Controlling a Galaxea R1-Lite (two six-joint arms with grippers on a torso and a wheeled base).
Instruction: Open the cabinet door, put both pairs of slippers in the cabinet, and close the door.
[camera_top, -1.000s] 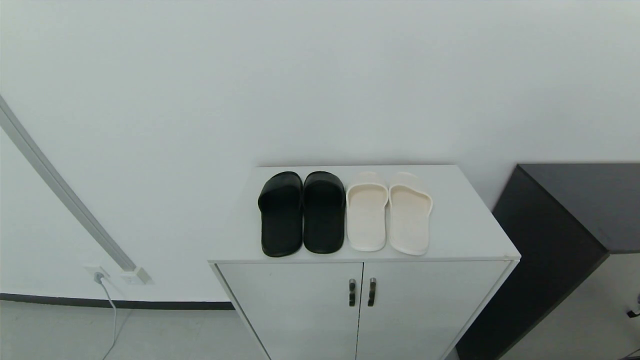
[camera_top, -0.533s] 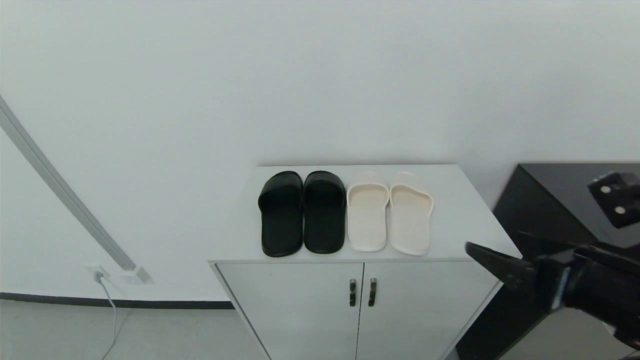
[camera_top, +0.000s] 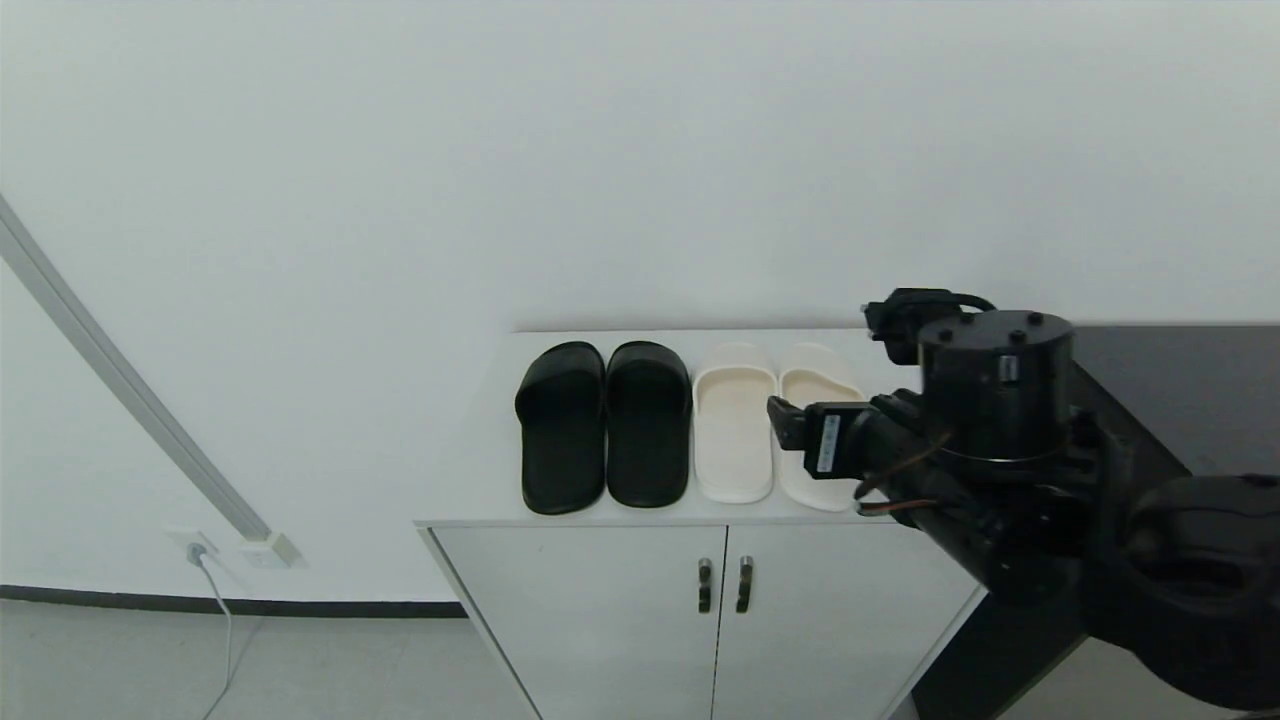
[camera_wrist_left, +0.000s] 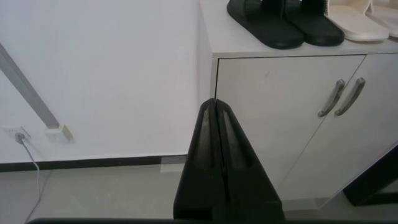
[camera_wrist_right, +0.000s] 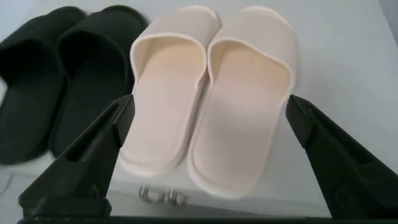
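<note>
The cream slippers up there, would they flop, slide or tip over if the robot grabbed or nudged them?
The cream slippers look moulded in one piece, so probably light and slightly bendy, not floppy. They lie flat on broad soles, so tipping seems unlikely. The cabinet top looks smooth, so a nudge would likely slide them.

Legible text, numbers, signs: none.

Item noted: one white sticker (camera_top: 830, 443) on the black housing of the right arm (camera_top: 1000, 400), seen in the head view. It carries dark print, too small to read.
</note>
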